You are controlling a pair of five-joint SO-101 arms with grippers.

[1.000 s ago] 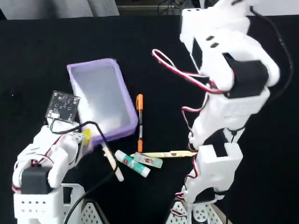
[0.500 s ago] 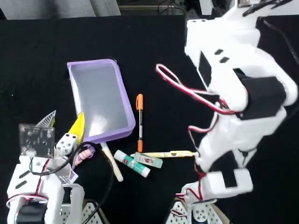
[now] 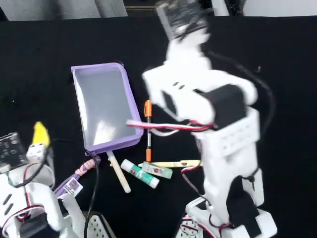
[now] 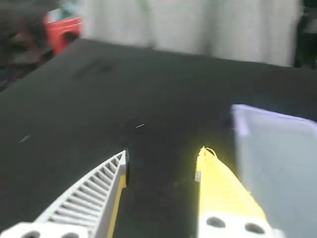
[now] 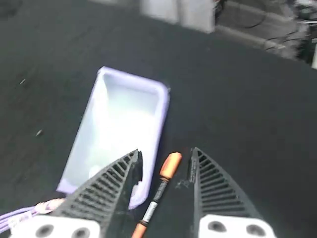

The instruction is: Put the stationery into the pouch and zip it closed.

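Observation:
A lavender pouch [image 3: 105, 106] lies open on the black table. To its right lies an orange pen [image 3: 147, 130]. Nearer the front edge are a wooden stick [image 3: 119, 173], a white glue stick [image 3: 140, 174] and a thin yellow pen [image 3: 174, 163]. My left gripper [image 4: 161, 157] is open and empty, off the pouch's [image 4: 280, 158] near corner, and its yellow finger [image 3: 40, 134] shows at the lower left. My right gripper [image 5: 166, 154] hangs open above the orange pen's cap [image 5: 171, 165], beside the pouch [image 5: 121, 126].
A purple strap with a tag [image 3: 73, 184] and a pink pull [image 3: 89, 162] trails from the pouch's near corner. The right arm's white body [image 3: 218, 124] stands over the table's middle. Bare black table [image 3: 39, 59] stretches left of and behind the pouch.
The left arm has drawn back from the pouch's near corner toward the left. The right arm has swung left, bringing its gripper above the orange pen.

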